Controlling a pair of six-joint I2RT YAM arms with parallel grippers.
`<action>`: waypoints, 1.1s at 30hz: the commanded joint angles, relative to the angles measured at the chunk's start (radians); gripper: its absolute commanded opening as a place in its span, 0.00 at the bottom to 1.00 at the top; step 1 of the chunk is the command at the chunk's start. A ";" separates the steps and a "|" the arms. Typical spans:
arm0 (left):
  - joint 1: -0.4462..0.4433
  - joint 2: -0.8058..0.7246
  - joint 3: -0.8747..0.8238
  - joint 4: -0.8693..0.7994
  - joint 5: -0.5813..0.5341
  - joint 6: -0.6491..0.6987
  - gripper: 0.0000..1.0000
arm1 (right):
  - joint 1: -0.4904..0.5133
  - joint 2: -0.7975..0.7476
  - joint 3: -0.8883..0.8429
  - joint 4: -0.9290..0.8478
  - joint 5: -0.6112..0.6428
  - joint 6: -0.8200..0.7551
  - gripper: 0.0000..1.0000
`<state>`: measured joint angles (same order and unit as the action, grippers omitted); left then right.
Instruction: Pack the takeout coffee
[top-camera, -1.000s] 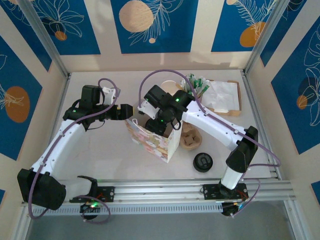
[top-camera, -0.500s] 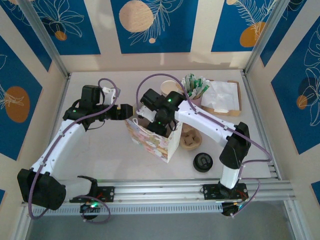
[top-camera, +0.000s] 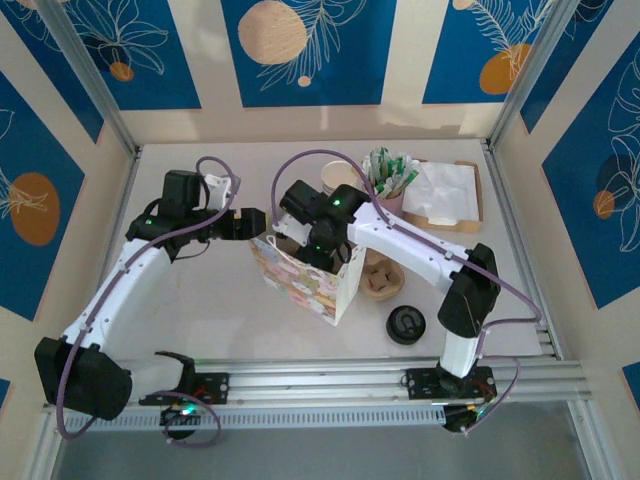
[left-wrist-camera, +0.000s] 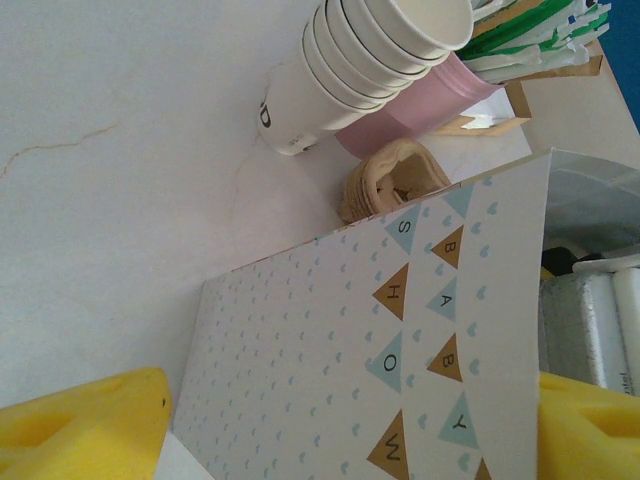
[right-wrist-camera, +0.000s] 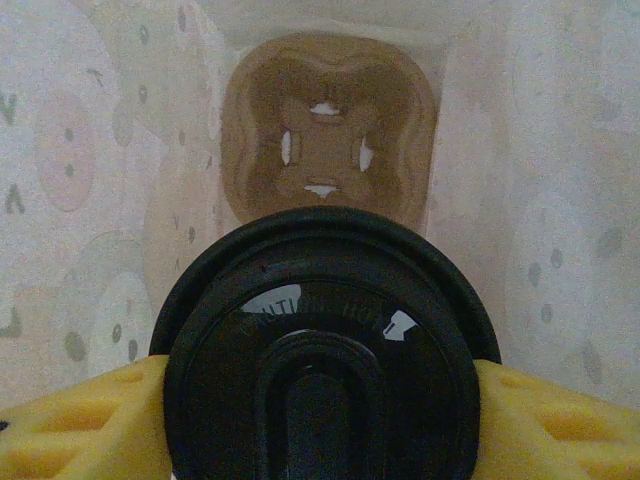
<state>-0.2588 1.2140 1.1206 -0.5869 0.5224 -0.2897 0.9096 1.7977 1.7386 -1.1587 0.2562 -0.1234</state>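
Note:
A patterned paper bag (top-camera: 300, 285) stands open in the middle of the table. My left gripper (top-camera: 256, 224) sits at the bag's top left corner. Its yellow fingers (left-wrist-camera: 85, 425) are on both sides of the bag's printed panel (left-wrist-camera: 400, 330), but it is not shut on the bag. My right gripper (top-camera: 318, 252) reaches down into the bag's mouth. It is shut on a coffee cup with a black lid (right-wrist-camera: 320, 350), one yellow finger (right-wrist-camera: 560, 420) on each side. Below the cup, a brown cardboard carrier (right-wrist-camera: 328, 130) lies on the bag's floor.
A stack of white paper cups (top-camera: 340, 175) and a pink cup of green-wrapped sticks (top-camera: 392, 185) stand behind the bag. A wooden tray with napkins (top-camera: 445, 195) is at the back right. A cardboard carrier (top-camera: 380, 275) and a loose black lid (top-camera: 407, 324) lie right of the bag.
My right arm has shifted a little to the left and its elbow has swung in, with the gripper staying in the bag's mouth. The left arm has not moved.

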 joint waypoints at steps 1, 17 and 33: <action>-0.013 -0.009 -0.007 -0.010 -0.008 0.003 0.82 | 0.003 0.013 -0.020 -0.012 -0.002 0.002 0.51; -0.013 -0.009 -0.008 -0.005 -0.012 0.001 0.82 | 0.004 0.032 -0.075 0.013 -0.034 0.034 0.51; -0.013 -0.010 -0.008 -0.005 -0.012 0.000 0.81 | 0.009 0.017 -0.026 -0.016 -0.015 0.034 0.51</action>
<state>-0.2588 1.2140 1.1206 -0.5869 0.5220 -0.2901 0.9096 1.7878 1.7035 -1.1183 0.2474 -0.0967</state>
